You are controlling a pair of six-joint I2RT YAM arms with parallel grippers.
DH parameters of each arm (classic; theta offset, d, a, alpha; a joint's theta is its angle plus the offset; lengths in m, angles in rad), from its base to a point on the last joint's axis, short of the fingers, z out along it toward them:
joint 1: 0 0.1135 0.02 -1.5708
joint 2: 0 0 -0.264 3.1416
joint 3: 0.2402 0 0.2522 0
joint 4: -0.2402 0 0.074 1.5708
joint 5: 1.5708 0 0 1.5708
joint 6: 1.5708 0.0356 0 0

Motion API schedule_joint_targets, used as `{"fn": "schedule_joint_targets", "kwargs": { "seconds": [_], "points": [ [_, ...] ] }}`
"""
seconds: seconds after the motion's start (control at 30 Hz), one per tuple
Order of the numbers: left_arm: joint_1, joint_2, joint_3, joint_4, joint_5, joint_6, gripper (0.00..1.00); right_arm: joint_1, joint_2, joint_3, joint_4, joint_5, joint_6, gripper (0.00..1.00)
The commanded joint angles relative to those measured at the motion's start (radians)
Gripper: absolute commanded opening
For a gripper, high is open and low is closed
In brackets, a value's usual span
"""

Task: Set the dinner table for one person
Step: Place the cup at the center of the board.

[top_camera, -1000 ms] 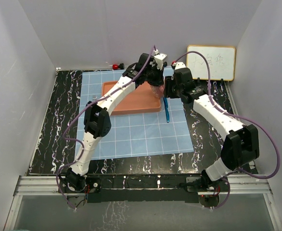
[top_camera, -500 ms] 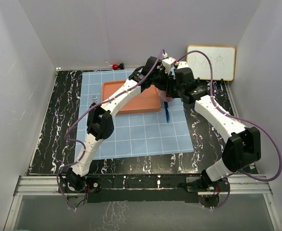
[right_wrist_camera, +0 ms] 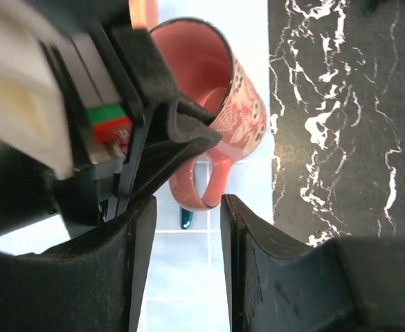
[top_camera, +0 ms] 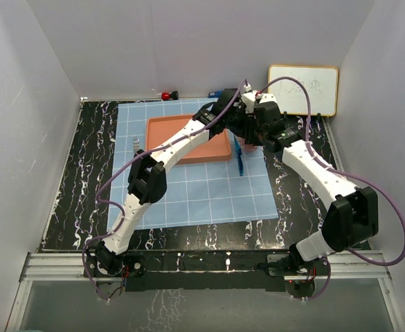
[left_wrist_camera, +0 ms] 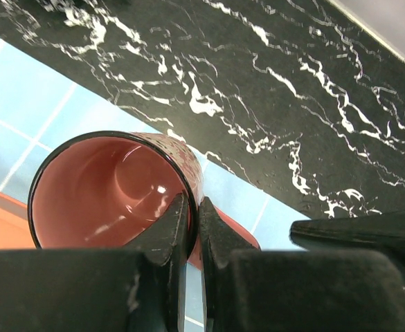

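Note:
A pink mug (left_wrist_camera: 105,194) with a dark rim hangs tilted over the right edge of the light-blue cloth (top_camera: 202,194), which lies on the black marbled dinner table (top_camera: 84,173). My left gripper (left_wrist_camera: 192,214) is shut on the mug's rim, one finger inside and one outside. In the right wrist view the mug (right_wrist_camera: 240,90) shows its handle (right_wrist_camera: 205,183) pointing at my right gripper (right_wrist_camera: 188,204). That gripper is open just short of the handle, with nothing between its fingers. Both grippers meet right of the orange tray (top_camera: 164,128).
A teal-handled utensil (top_camera: 239,162) lies on the cloth below the mug, and a fork (top_camera: 135,144) lies left of the tray. A whiteboard (top_camera: 303,90) leans at the back right. A red object (top_camera: 166,95) and a blue one (top_camera: 214,93) sit at the back wall.
My left arm has carried the mug rightward, from over the tray's back right corner to beyond its right edge. The right gripper has shifted right alongside it.

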State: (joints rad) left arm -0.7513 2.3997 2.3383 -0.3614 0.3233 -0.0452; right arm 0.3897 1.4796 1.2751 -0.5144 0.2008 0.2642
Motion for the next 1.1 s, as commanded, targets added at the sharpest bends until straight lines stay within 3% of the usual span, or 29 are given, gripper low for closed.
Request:
{"fn": "schedule_joint_targets", "kwargs": {
  "seconds": [0.0,0.3,0.57,0.63,0.8,1.07],
  "points": [
    [-0.07,-0.074,-0.047,0.104,0.083,-0.002,0.0,0.001,-0.058,0.005,0.092,0.051,0.034,0.41],
    [-0.119,-0.021,-0.071,0.114,0.093,-0.011,0.0,0.001,-0.14,0.077,0.038,0.29,0.017,0.47],
    [-0.142,0.003,-0.098,0.14,0.124,-0.035,0.0,0.001,-0.19,0.085,0.03,0.357,0.026,0.54],
    [-0.149,0.017,-0.093,0.133,0.137,-0.036,0.12,0.0,-0.197,0.076,0.029,0.361,0.028,0.56],
    [-0.159,0.032,-0.102,0.125,0.145,-0.038,0.32,-0.001,-0.215,0.06,0.03,0.371,0.035,0.57],
    [-0.168,0.043,-0.135,0.122,0.186,-0.057,0.44,0.0,-0.239,0.046,0.027,0.389,0.037,0.58]
  ]
}}
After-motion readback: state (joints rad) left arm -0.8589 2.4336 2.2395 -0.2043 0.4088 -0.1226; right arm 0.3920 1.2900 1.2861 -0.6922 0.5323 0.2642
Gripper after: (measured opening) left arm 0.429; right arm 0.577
